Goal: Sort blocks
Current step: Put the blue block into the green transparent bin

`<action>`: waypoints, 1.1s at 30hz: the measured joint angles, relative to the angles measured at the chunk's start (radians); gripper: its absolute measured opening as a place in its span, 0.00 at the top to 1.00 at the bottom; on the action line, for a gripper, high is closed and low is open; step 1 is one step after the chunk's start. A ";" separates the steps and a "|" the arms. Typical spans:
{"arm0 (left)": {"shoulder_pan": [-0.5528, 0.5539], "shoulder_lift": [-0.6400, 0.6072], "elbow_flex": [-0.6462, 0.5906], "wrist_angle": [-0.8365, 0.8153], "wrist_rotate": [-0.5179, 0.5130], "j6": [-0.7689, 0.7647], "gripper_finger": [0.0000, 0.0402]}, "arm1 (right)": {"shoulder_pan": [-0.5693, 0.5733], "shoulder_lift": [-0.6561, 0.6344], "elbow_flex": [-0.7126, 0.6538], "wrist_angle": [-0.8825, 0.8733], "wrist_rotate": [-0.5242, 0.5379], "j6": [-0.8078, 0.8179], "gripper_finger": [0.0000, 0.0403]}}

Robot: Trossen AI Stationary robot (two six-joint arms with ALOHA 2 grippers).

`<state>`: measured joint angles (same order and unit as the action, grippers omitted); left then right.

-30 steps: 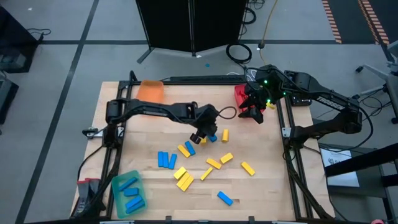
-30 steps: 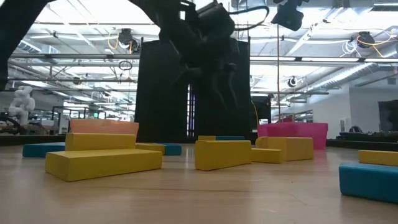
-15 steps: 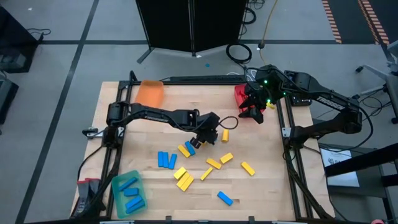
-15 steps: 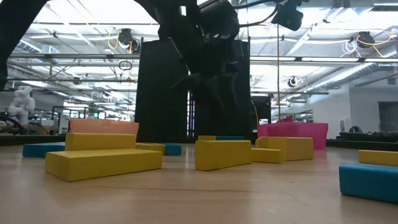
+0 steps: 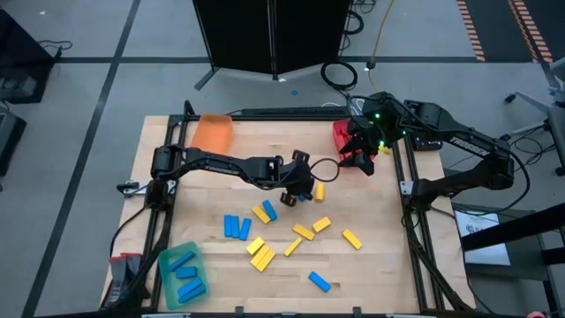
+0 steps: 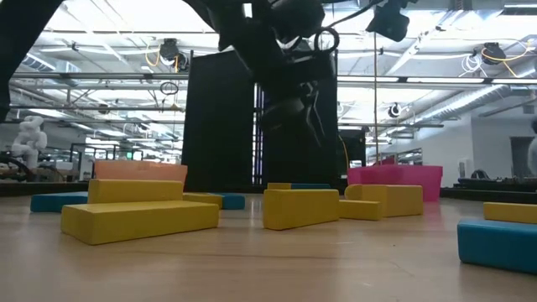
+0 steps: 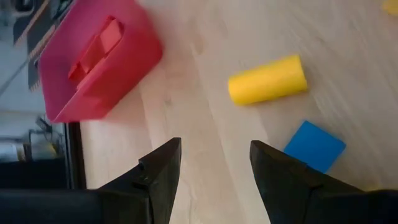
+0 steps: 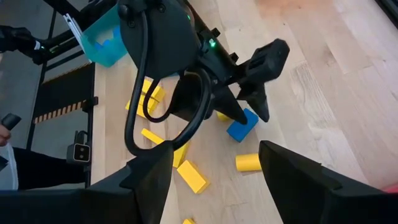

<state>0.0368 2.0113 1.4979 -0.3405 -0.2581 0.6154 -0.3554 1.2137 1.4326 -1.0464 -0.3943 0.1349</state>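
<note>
On the pale wooden tabletop, the small blue and yellow plastic blocks lie scattered mid-table, long axes pointing every way. The left tool hangs above them, half open, empty — the right tool, open and empty, hovers by the red plastic tray.

Orange tray, red tray, green tray

Bright and even from ceiling lamps far behind, glaring white, with soft small shadows under the blocks and blurry near edges.
</note>
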 joint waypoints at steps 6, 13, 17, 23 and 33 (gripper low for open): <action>-0.005 0.000 0.000 0.001 -0.022 -0.027 0.50 | 0.000 0.000 0.000 0.000 0.000 0.000 0.42; -0.005 0.000 0.000 -0.045 -0.021 -0.028 0.50 | 0.000 0.000 0.000 0.002 0.001 -0.003 0.42; -0.001 0.000 0.000 -0.066 -0.024 -0.004 0.47 | 0.000 0.000 0.000 0.002 0.001 -0.008 0.42; 0.000 -0.001 0.000 -0.078 -0.031 0.011 0.34 | 0.000 0.000 0.000 0.003 0.001 -0.019 0.42; 0.031 -0.002 0.003 -0.147 0.210 0.020 0.22 | 0.000 0.000 0.000 0.003 0.001 -0.018 0.42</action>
<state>0.0678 2.0098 1.5009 -0.4872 -0.0482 0.6357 -0.3557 1.2139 1.4326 -1.0431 -0.3935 0.1165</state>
